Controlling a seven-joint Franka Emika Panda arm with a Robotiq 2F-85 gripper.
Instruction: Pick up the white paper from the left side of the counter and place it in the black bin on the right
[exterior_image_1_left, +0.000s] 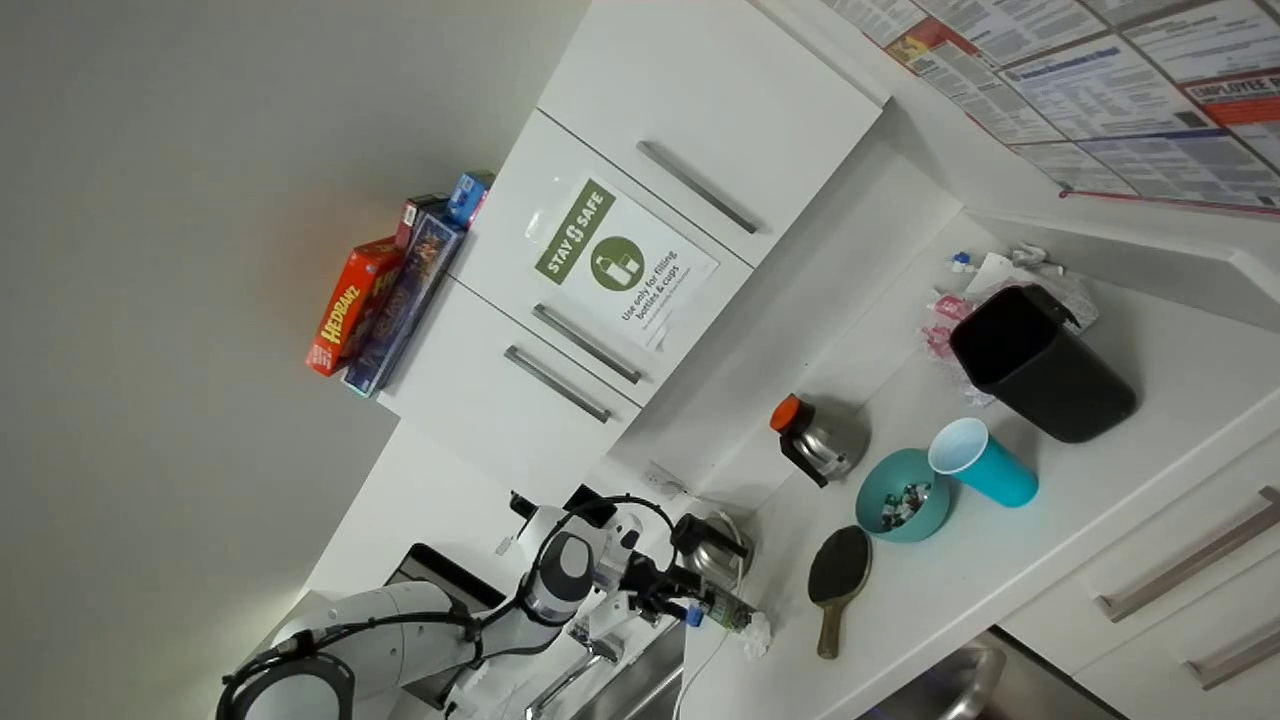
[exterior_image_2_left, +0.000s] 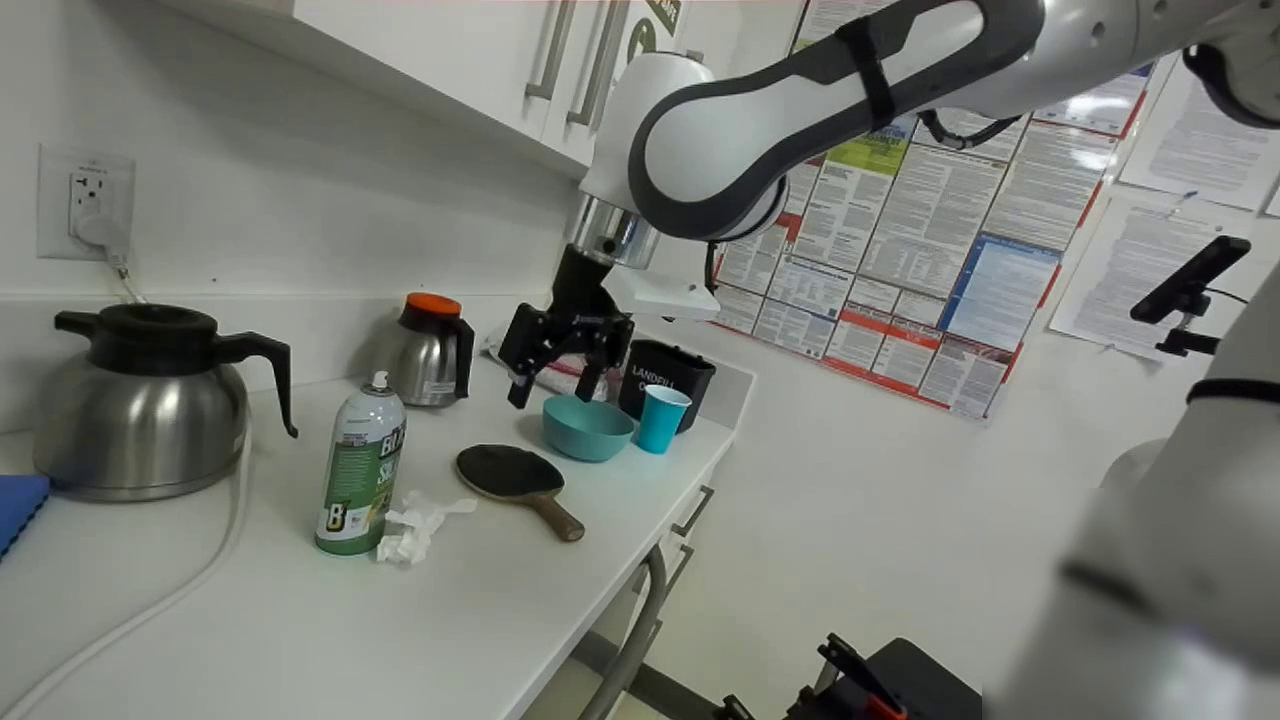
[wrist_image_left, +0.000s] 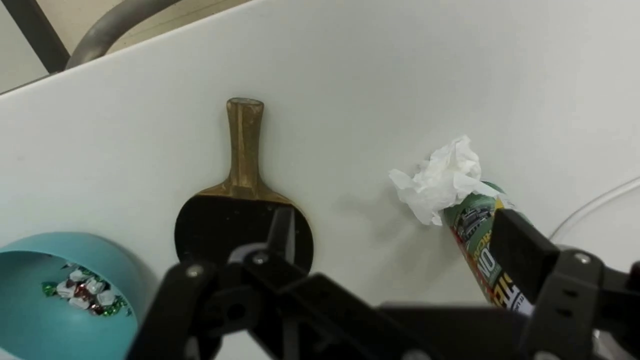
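Holding candies (wrist_image_left: 85, 292), the teal bowl (exterior_image_2_left: 588, 433) has the black bin (exterior_image_2_left: 675, 370) at two o'clock in an exterior view; our fingers (wrist_image_left: 520, 250) stand apart.

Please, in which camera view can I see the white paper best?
The wrist view: the white paper appears largest there, its folds clear. Both exterior views show it smaller, by the spray can.

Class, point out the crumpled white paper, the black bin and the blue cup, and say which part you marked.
White paper (wrist_image_left: 442, 179), in the wrist view: middle of the crumpled scrap.
Black bin (exterior_image_1_left: 1065, 385), in an exterior view: its outer side wall.
Blue cup (exterior_image_2_left: 662, 422), in an exterior view: its outer side.
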